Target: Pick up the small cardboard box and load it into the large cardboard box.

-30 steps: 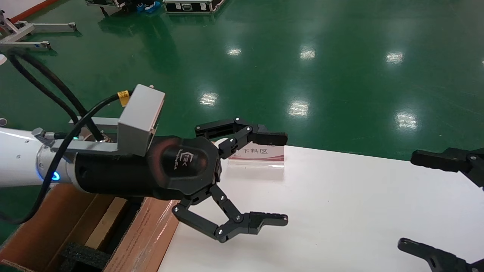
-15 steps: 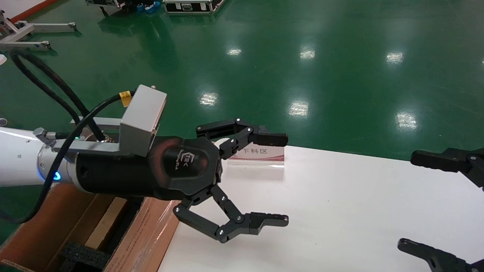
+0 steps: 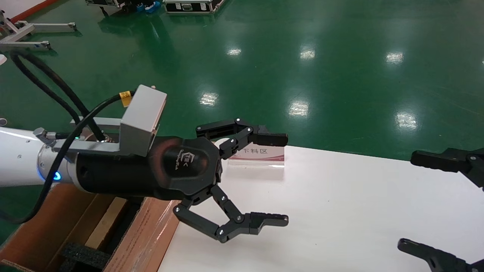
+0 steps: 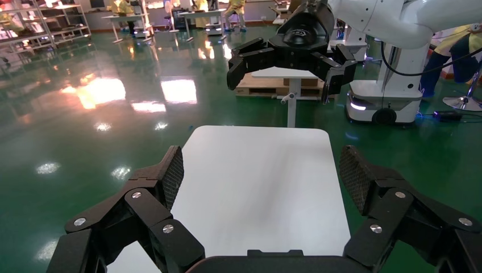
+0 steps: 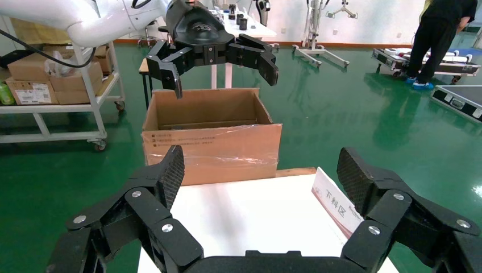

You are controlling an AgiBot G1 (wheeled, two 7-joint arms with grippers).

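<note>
Mostly hidden behind the left arm: large box (image 3: 56,226), standing off the table's (image 3: 340,211) left end, small box (image 3: 106,223) inside. Left gripper (image 3: 274,179) spread wide, empty, over the table's left end. Right gripper (image 3: 427,204) wide apart too, cut off at the right edge.

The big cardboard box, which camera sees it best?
The right wrist view: the large cardboard box shows whole, open-topped and taped. The head view catches only a corner under the left tool. The left wrist view misses it.

The left gripper (image 4: 261,176) hung over the white table (image 4: 258,187), fingers spread wide. Beyond the table's far end the right gripper (image 4: 290,60) faced it, also open.
</note>
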